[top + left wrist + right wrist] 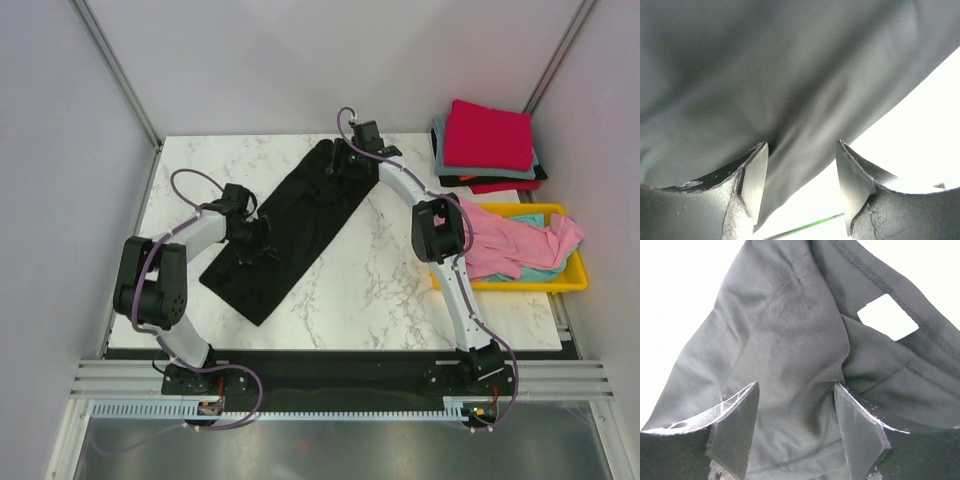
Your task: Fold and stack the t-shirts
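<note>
**Black shirt laid out in a long strip, a tool at each end**

A yellow tray [510, 286] sits at the right edge of the marble counter [400, 280], with a pink shirt [500, 240] crumpled across it and a teal shirt [545, 270] showing underneath. Behind the tray is a folded pile with a red shirt [488, 135] on top and a grey shirt [438, 140] showing beneath it. Both are apart from the black shirt, and nothing lies between the tools and their cloth.

The black shirt [290, 225] lies flat as a narrow band, running diagonally from near left to far right. The left tool [258, 240] is over its near end and the right tool [340, 160] over its far end.

In the left wrist view, the left tool [801, 145] has its fingers apart, with dark cloth hanging between them. In the right wrist view, the right tool [795, 385] is also spread wide, over a ridge of fabric and just short of the white neck label [887, 316]. Neither tool is pinching the cloth.
</note>
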You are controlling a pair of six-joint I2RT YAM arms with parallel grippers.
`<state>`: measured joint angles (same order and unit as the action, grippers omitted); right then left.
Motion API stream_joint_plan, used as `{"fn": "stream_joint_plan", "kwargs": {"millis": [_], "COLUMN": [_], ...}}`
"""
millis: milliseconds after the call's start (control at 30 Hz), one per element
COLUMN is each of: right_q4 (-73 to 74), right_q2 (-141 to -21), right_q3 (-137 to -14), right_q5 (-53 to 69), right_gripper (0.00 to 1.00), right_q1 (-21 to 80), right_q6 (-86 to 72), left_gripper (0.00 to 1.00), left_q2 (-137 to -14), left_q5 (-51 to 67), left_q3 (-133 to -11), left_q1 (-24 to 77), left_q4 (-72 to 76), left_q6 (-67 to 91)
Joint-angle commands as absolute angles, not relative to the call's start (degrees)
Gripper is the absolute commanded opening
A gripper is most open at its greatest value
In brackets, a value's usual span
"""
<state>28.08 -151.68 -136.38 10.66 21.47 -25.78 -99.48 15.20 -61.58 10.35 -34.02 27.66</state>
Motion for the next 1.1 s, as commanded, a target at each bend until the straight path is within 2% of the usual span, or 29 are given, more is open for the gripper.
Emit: {"fn": "stream_joint_plan", "kwargs": {"millis": [0,100,200,400,500,600,700,800,867,900,933,1067], "right_q4": [21.31,8.29,2.03,-8.16,-13.17,-13.1,-12.22,-13.96,-23.65,-26.34,-27.06,-26.37], "right_q2": [-157.06,-157.84,-162.13,-167.43,-166.99,-167.25,-165.42,-160.0,-154.63,-148.34,-145.14,-132.03], "right_q3": [-136.77,-133.25,-136.3,-141.24,-139.05,-140.7,-140.98,-136.08,-124.68,-120.1,-112.84,-98.38], "right_q5": [15.8,19.23,21.53,24.17,25.75,26.37,25.93,26.54,29.78,30.66,29.28,23.39], "right_gripper": [0.72,0.77,0.77,0.79,0.79,0.83,0.84,0.82,0.81,0.81,0.82,0.86], "right_q1": [21.01,21.01,21.27,22.94,23.47,23.99,23.99,23.91,23.82,23.91,23.82,23.73], "right_q6": [-28.73,-34.96,-41.21,-45.44,-45.01,-42.2,-39.83,-37.36,-36.65,-36.3,-35.43,-32.43], "left_gripper": [0.64,0.64,0.64,0.63,0.64,0.67,0.68,0.69,0.69,0.69,0.69,0.69], "left_q2": [-91.07,-89.04,-88.16,-90.7,-87.73,-86.92,-87.19,-88.24,-90.42,-91.14,-91.75,-93.34], "left_q5": [23.01,26.98,26.02,29.09,22.44,8.21,-11.43,-17.57,-17.32,-17.4,-16.71,-15.03], "left_q3": [-55.56,-51.95,-51.5,-58.26,-64.49,-70.13,-71.63,-69.0,-67.25,-66.89,-66.71,-65.57], "left_q1": [17.02,25.53,31.79,36.56,36.3,35.6,34.89,33.85,33.05,32.87,32.78,32.35], "left_q4": [-30.86,-24.8,-20.14,-16.87,-25.55,-34.16,-44.79,-45.79,-45.18,-45.0,-44.83,-43.07], "left_q6": [34.44,41.38,47.1,50.81,43.73,37.02,31.56,30.5,30.32,30.32,30.32,29.8]}}
